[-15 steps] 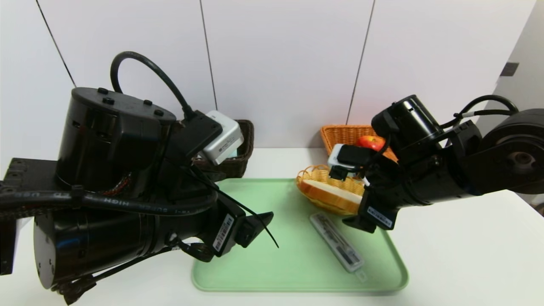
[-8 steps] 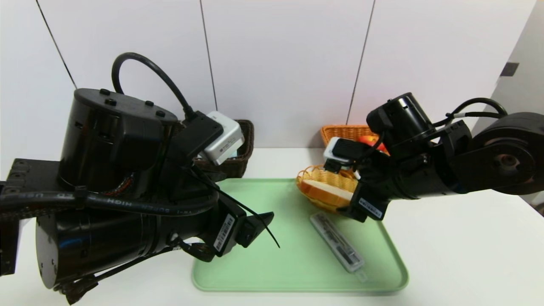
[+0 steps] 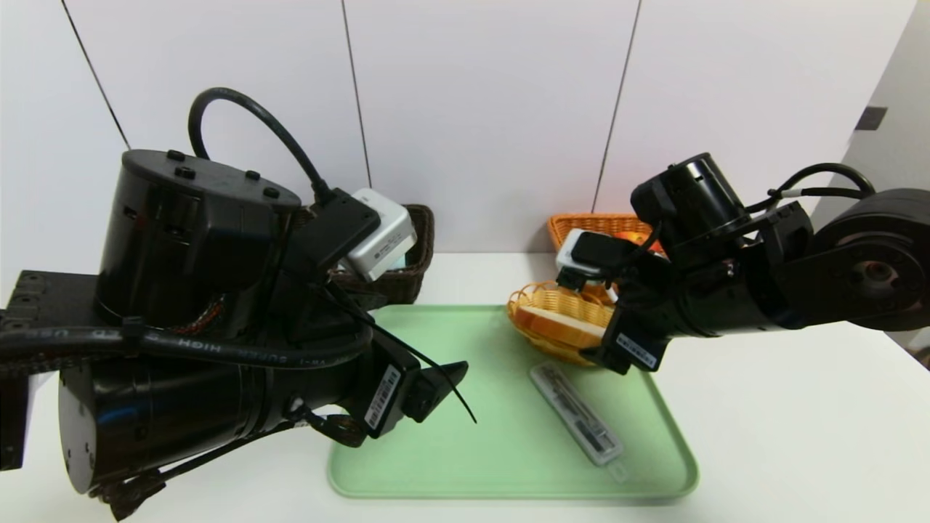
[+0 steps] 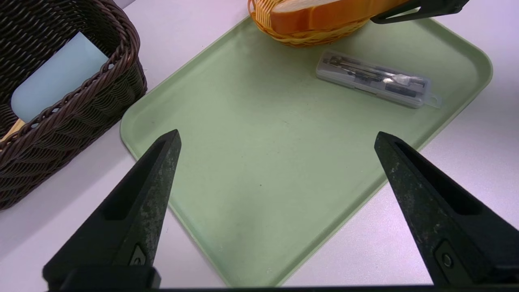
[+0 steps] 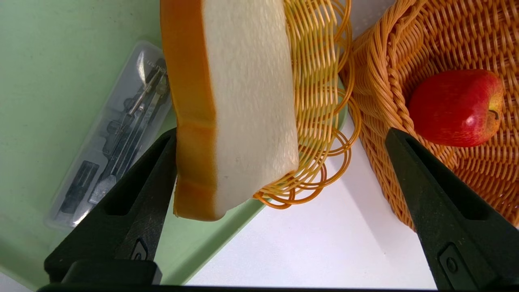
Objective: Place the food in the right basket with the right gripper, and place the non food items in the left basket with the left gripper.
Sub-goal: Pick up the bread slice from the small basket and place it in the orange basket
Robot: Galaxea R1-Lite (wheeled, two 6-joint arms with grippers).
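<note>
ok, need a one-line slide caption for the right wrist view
Open right gripper straddles bread slice in its small wicker basket; apple already in the right basket.

A: What sort of place? Home?
B: Nope, looks like a lab or test room. Bare white tabletop (image 3: 785,436), plain white wall panels (image 3: 479,109) w/ thin dark seams right behind it.
A: Anything else?
B: Staged props: green tray (image 3: 501,450) in the middle, dark wicker basket (image 3: 414,247) far left, orange wicker basket (image 3: 588,226) far right. No household clutter visible.
</note>
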